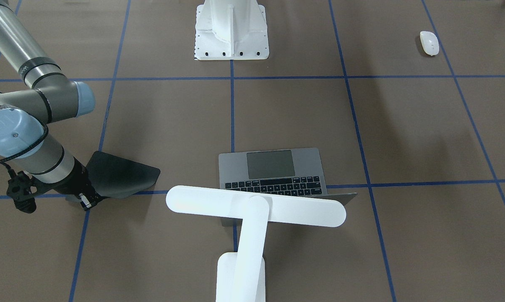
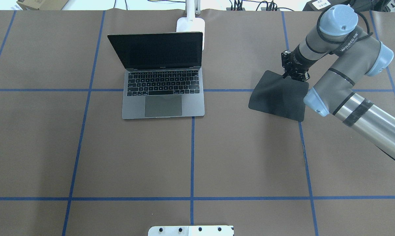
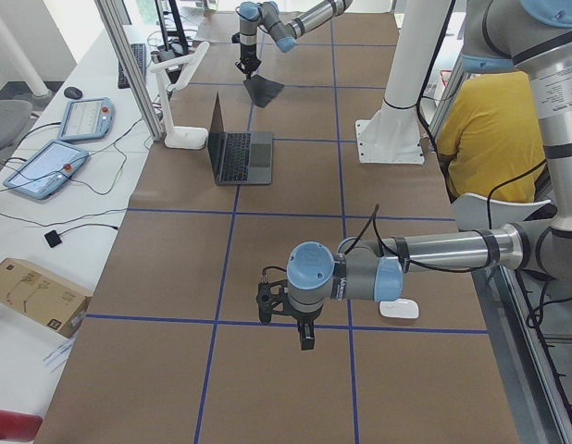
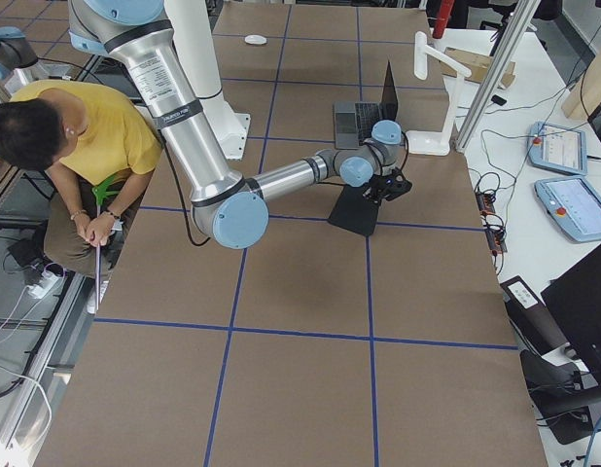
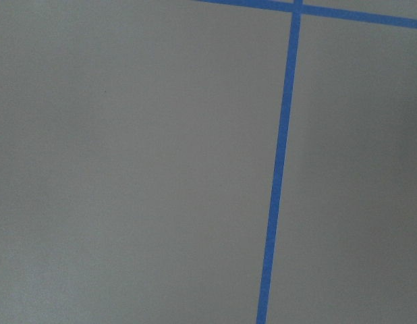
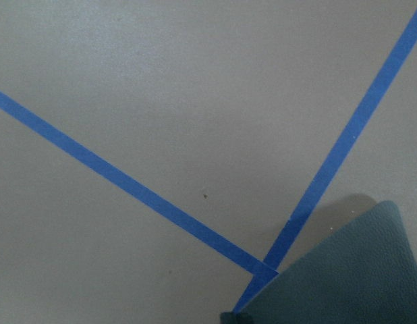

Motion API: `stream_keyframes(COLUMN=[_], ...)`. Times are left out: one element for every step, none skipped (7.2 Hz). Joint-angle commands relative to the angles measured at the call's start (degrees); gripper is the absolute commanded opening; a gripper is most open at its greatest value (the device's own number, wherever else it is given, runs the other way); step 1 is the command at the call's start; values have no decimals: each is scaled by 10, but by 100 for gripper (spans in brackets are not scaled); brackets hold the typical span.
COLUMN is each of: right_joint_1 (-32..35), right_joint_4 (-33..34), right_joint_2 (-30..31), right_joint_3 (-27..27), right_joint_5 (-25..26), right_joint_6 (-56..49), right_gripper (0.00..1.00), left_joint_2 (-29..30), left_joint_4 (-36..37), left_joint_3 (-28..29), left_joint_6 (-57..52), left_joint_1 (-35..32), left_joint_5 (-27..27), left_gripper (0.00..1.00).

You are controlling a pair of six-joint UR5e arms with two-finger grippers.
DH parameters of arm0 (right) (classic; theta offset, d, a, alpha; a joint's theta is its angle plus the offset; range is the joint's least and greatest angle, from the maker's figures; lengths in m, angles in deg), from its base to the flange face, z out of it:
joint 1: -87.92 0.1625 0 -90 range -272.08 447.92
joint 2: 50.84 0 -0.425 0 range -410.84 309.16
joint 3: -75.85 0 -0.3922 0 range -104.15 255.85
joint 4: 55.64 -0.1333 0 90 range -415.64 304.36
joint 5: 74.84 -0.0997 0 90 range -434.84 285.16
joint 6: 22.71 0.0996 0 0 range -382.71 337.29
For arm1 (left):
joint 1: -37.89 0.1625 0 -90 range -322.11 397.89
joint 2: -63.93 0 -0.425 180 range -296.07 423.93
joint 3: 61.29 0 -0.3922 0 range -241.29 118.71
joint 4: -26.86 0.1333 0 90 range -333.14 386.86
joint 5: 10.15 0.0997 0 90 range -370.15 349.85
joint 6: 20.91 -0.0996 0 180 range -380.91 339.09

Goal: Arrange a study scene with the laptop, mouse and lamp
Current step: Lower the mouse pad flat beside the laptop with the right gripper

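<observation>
The laptop stands open on the worktop, screen dark and upright, keyboard toward the robot. It is probably stiff and the heaviest item. Take hold of it at the side edges of the base, never by the hinged screen.

The lamp stands directly behind the laptop, its bar head spanning above the screen edge. It is likely top-heavy. Grasp the slim arm low, near the base.

The mouse lies well apart from both, on the robot's left side of the worktop, close to the robot's edge. It appears light, glossy and rounded, so slipping is the main risk. Grip it across the narrow flanks, low on the body.

A flat black mat lies to the right of the laptop. The right end effector is clamped on its far corner, and that edge is lifted off the worktop and bowed, so the mat is flexible.

The left end effector hangs over bare worktop near the mouse. Only a side view shows it, so whether its fingers are apart or together cannot be determined.
</observation>
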Motion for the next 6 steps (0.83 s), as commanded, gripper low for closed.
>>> stream_keyframes(right_joint_1=[-27, -41, -51, -63, -75, -81], right_joint_4=[-19, -18, -18, -17, -15, -11], right_joint_2=[-21, -31, -41, -57, -81, -100], right_joint_3=[2, 2, 2, 9, 26, 40], right_joint_5=[10, 25, 30, 44, 59, 61], right_joint_6=[4, 10, 34, 69, 100, 127], right_gripper=[0, 0, 0, 0, 0, 0], left_joint_2=[-1, -1, -1, -1, -1, -1], left_joint_4=[0, 0, 0, 0, 0, 0], left_joint_3=[0, 1, 1, 2, 3, 4], left_joint_6=[0, 0, -1, 0, -1, -1], left_joint_1=[0, 0, 1, 0, 1, 1], left_joint_5=[0, 0, 1, 1, 0, 1], left_gripper=[100, 100, 100, 100, 100, 100])
